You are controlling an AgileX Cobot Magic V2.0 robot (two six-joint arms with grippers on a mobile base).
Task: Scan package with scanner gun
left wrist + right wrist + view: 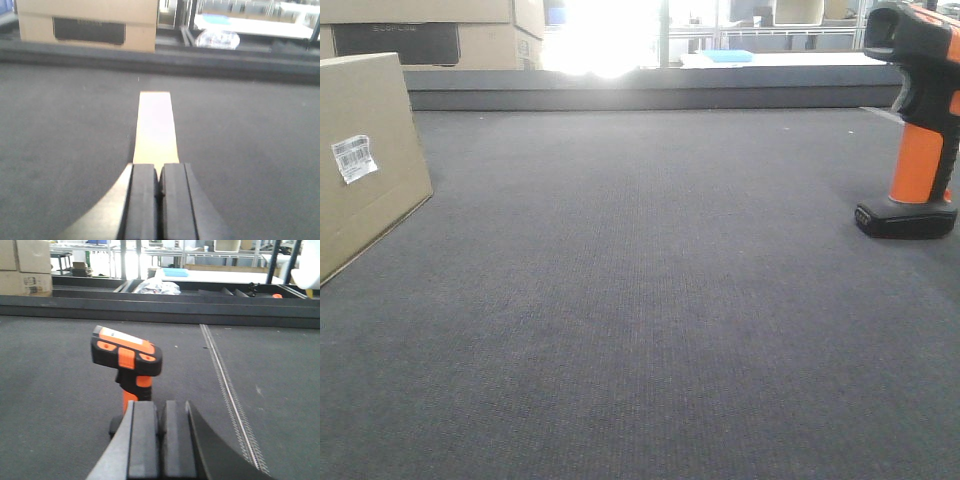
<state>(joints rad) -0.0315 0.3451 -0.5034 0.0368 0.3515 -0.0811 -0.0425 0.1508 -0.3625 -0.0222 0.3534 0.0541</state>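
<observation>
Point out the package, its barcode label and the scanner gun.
package (380, 120), exterior front view, on its tan front face.
barcode label (353, 157), exterior front view, on the middle of the white sticker.
scanner gun (920, 165), exterior front view, on its orange handle.

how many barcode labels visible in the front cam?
1: a white barcode label on the tan package at far left. Other faces are hidden, so more may exist.

Open carpet (640, 300) btwn package (365, 160), scanner gun (918, 120)
</observation>
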